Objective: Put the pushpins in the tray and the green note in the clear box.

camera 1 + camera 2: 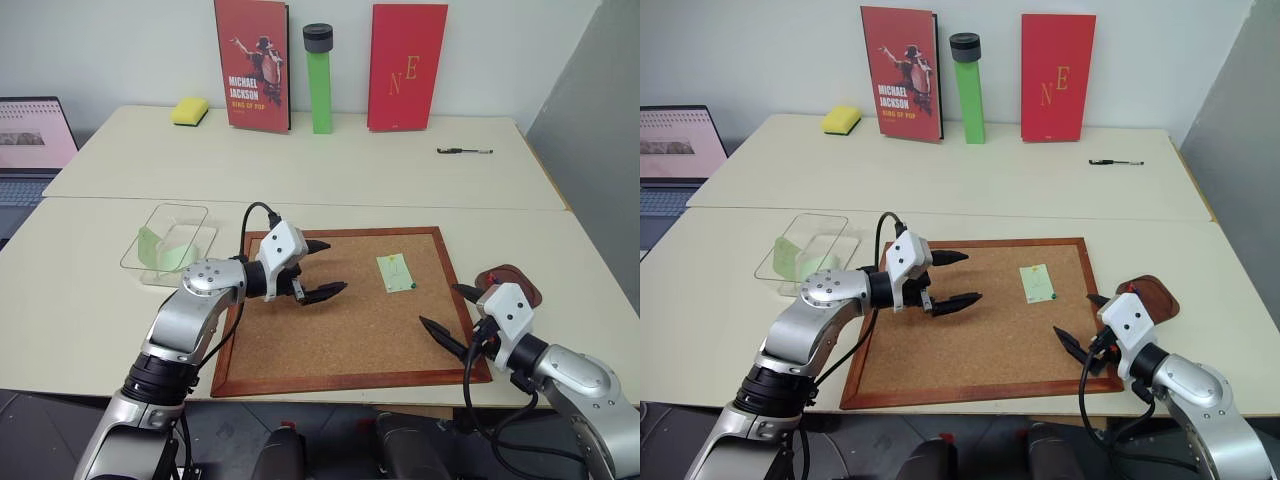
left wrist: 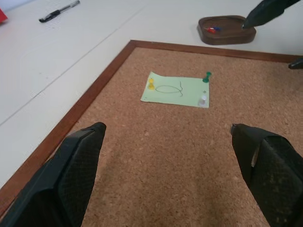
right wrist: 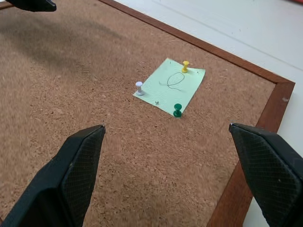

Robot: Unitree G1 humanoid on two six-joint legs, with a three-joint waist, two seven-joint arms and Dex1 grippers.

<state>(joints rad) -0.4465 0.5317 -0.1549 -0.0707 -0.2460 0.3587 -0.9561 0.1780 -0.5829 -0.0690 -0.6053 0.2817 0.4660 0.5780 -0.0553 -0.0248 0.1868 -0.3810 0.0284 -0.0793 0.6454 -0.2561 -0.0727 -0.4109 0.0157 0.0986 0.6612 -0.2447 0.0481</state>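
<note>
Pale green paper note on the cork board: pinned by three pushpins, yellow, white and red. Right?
Not quite. The pale green paper note on the cork board is held by three pushpins, but they are yellow, white and green, not red. The right wrist view shows it.

Bare brown cork board (image 1: 350, 330) lies open around the pale green paper note (image 1: 395, 272); yellow, white and green pushpins (image 3: 177, 110) stud its corners.
</note>
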